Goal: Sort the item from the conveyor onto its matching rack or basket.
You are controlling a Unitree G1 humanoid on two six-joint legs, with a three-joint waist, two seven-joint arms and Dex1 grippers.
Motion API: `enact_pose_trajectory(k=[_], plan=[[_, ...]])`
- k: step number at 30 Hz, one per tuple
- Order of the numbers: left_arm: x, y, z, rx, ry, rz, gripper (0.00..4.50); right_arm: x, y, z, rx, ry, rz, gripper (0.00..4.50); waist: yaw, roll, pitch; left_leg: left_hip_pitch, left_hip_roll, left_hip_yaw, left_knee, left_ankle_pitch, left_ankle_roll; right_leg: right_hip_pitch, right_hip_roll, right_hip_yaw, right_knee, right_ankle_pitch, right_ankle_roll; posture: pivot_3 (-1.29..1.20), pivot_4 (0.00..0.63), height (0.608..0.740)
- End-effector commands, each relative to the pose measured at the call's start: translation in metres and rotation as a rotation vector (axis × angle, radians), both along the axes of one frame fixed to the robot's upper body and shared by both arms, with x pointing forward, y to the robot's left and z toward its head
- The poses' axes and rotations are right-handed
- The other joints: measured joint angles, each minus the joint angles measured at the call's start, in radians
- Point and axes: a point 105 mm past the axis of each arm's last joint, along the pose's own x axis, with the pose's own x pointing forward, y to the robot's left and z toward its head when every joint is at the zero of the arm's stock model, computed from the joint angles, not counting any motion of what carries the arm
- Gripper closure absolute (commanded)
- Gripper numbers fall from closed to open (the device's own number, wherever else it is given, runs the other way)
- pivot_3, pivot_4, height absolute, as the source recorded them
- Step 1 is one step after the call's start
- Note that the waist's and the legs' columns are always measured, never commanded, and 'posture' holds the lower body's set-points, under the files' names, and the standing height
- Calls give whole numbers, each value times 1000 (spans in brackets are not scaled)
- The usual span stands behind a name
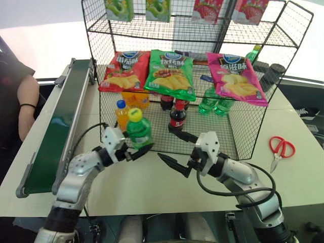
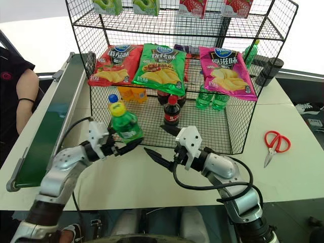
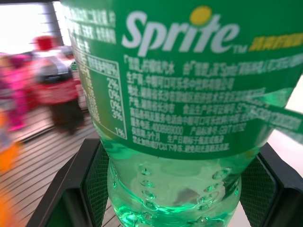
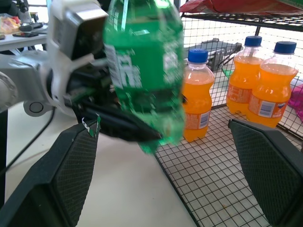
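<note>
At your far left a person's bare forearm (image 1: 26, 109) is resting beside the long dark green conveyor belt in its grey metal frame (image 1: 53, 132), which is carrying nothing you can see. Next, your left gripper (image 1: 132, 152) is pinching the small clear-green plastic soda bottle with the yellow screw cap and green label (image 1: 138, 129) low on its body, black fingers (image 3: 93, 177) pressing both sides; the bottle is standing nearly upright, off the table, just in front of the lowest, widest wire-mesh basket tier of the tall black shelf (image 1: 243, 132). Directly behind it an orange drink bottle with a blue cap (image 1: 122, 114) is standing on the grid floor, with a dark cola bottle with a red cap (image 1: 177, 117) further right. Your right gripper (image 1: 174, 151) is hovering near the basket's front edge, jaws spread wide and holding nothing, pointing toward the held bottle. Above, red, green and pink chip bags (image 1: 170, 74) are leaning on the middle tier. Far right, red-handled scissors (image 1: 280, 150) are lying on the pale table (image 1: 152, 187).
</note>
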Motion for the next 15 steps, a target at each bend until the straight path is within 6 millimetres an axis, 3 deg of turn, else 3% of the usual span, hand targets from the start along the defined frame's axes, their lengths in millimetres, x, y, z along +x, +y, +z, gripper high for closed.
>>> enact_pose_trajectory(k=[1, 8, 15], plan=[[1, -19, 13, -13, -79, -103, 1472, -4, 3, 12, 35, -29, 16, 0, 0, 0, 0, 0, 0, 0, 0, 0, 0, 0, 1, 0, 0, 0, 0, 0, 150, 740], [1, -48, 17, -31, -104, -238, 1472, -2, 4, 13, 44, -23, -1, 0, 0, 0, 0, 0, 0, -1, 2, 0, 0, 0, 4, 0, 1, 0, 0, 0, 150, 740], [-8, -56, 17, -26, -107, -319, 1472, 0, 2, 12, 41, -17, -30, 0, 1, 0, 0, 0, 0, -1, 2, 0, 0, 1, 4, 0, 1, 0, 1, 0, 150, 740]])
